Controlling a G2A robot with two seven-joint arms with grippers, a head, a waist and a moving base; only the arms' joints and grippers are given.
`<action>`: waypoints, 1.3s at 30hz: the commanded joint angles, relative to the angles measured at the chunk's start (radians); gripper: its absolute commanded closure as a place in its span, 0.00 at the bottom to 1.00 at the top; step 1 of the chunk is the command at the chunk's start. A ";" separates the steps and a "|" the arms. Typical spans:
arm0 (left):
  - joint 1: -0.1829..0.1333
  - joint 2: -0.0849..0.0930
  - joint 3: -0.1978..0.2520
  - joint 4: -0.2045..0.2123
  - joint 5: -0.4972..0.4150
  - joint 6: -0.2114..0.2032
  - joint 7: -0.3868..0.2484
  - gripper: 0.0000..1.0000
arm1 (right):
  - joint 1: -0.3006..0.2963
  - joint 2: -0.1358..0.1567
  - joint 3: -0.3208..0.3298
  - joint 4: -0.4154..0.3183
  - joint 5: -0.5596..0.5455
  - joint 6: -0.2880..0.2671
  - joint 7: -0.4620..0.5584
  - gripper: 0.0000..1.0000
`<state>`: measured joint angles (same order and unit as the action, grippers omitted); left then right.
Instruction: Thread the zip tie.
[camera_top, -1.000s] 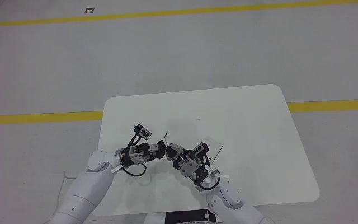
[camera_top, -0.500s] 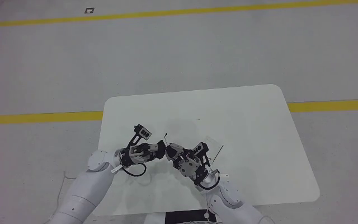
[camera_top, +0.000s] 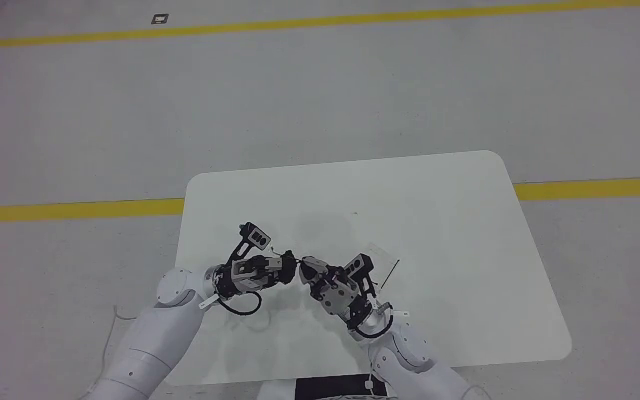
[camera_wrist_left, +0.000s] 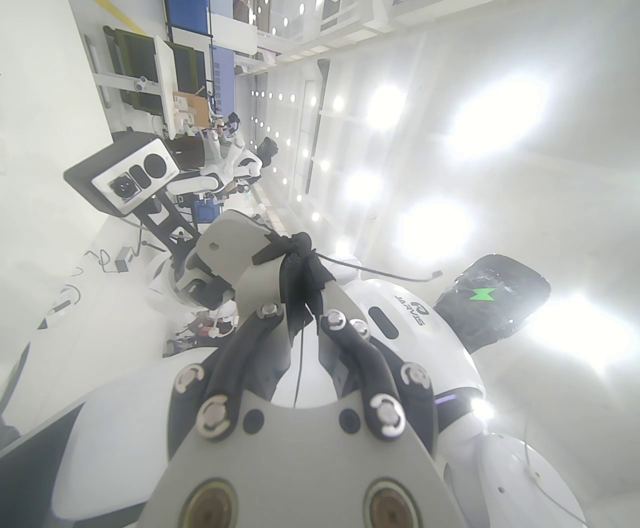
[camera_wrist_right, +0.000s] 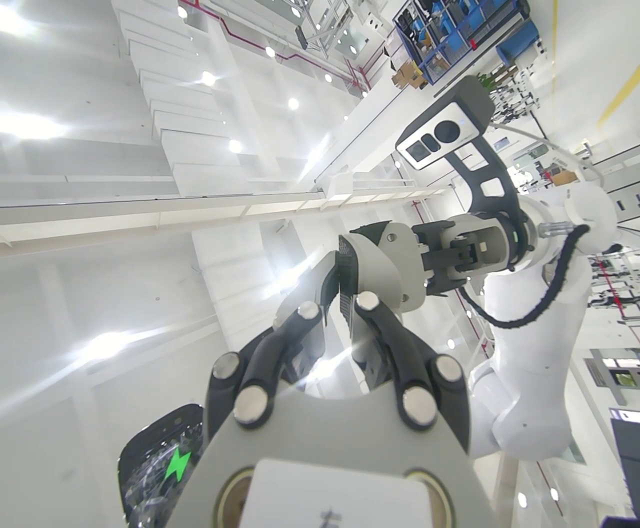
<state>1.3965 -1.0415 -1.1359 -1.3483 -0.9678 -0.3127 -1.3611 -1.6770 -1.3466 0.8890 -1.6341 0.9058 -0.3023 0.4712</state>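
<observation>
Above the near part of the table (camera_top: 450, 210), the left pincer (camera_wrist_left: 301, 287) is closed on the zip tie (camera_wrist_left: 380, 272), a thin black band whose free end juts out in the air. The right pincer (camera_top: 305, 267) meets it tip to tip; whether it grips I cannot tell. The zip tie looks light, springy and slick: best pinched on its flat sides, close to the end being fed.

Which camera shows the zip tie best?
The left wrist view: the zip tie juts from the left claw as a clear black strand. Top view: too small to tell. Right wrist view: hidden where the right claw meets the left.
</observation>
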 joint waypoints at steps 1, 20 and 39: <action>0.000 0.000 0.000 0.000 0.000 0.000 0.000 1.00 | -0.001 0.000 0.001 0.000 -0.003 -0.001 -0.001 1.00; 0.000 0.000 0.000 0.000 0.000 0.000 0.000 1.00 | -0.019 0.003 0.012 -0.011 -0.045 -0.007 -0.004 0.62; 0.000 0.000 0.000 0.000 0.000 0.000 0.000 1.00 | -0.025 -0.001 0.008 -0.022 -0.041 -0.027 -0.003 0.81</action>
<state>1.3965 -1.0415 -1.1359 -1.3483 -0.9678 -0.3127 -1.3611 -1.7020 -1.3468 0.8982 -1.6560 0.8631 -0.3297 0.4676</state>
